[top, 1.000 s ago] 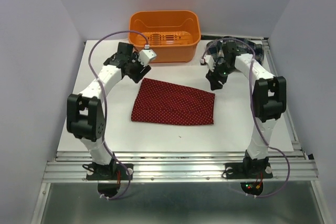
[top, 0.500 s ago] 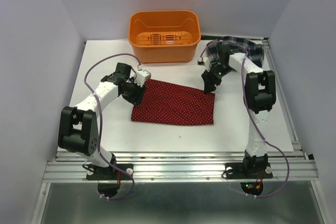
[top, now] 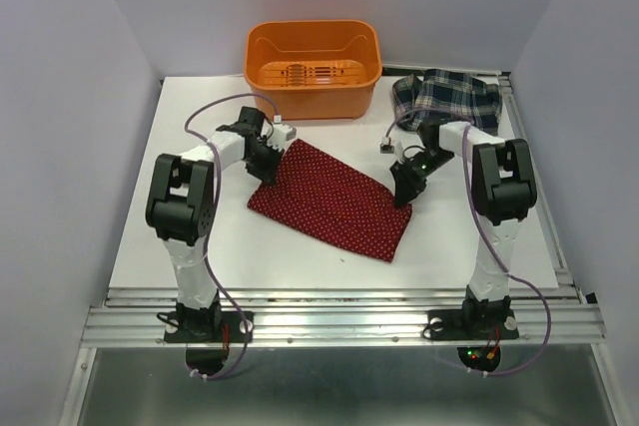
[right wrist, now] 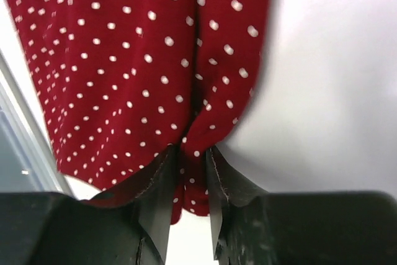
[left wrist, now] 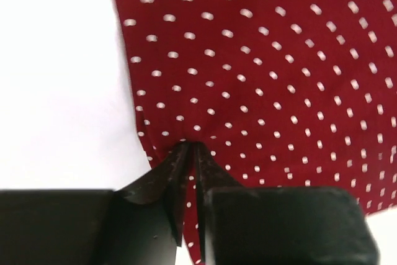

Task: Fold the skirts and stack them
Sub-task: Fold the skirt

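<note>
From above, the left hand (top: 268, 160) and right hand (top: 402, 190) are too small to show their fingertips, and each covers part of the edge of the red skirt (top: 334, 202) beneath it. The right arm (top: 467, 142) crosses the near edge of the plaid skirt (top: 449, 97), hiding part of it. In the left wrist view the red cloth runs off the top and right edges. In the right wrist view it runs off the top, and a blurred pale strip (right wrist: 25, 128) at the left is perhaps the edge of the tabletop (right wrist: 322, 91).
</note>
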Robot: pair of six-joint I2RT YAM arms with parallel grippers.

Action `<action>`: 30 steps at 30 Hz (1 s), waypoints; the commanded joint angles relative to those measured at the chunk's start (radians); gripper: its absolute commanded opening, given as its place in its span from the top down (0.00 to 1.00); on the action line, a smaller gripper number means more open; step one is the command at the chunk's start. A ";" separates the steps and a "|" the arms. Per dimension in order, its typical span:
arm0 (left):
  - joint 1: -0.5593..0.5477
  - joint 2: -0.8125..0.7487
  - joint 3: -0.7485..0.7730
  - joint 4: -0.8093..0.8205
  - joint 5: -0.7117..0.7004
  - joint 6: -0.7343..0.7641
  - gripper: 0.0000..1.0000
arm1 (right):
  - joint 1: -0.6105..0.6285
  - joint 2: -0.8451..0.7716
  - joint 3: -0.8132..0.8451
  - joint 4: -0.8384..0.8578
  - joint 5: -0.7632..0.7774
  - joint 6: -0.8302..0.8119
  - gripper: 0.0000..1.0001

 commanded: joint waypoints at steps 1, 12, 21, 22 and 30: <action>0.005 0.139 0.146 0.046 -0.037 -0.004 0.82 | -0.005 -0.074 -0.106 -0.012 -0.070 0.054 0.69; -0.003 0.465 0.841 -0.104 -0.051 0.028 0.50 | 0.181 -0.263 -0.384 0.322 -0.334 0.468 0.54; -0.003 -0.047 0.415 -0.030 0.001 0.071 0.39 | 0.219 -0.453 -0.436 0.427 -0.372 0.631 0.47; -0.003 -0.092 0.369 -0.030 0.001 0.073 0.38 | 0.219 -0.475 -0.427 0.432 -0.362 0.637 0.47; -0.003 -0.342 -0.019 -0.044 0.000 0.053 0.38 | 0.219 -0.437 -0.300 0.481 -0.001 0.746 0.38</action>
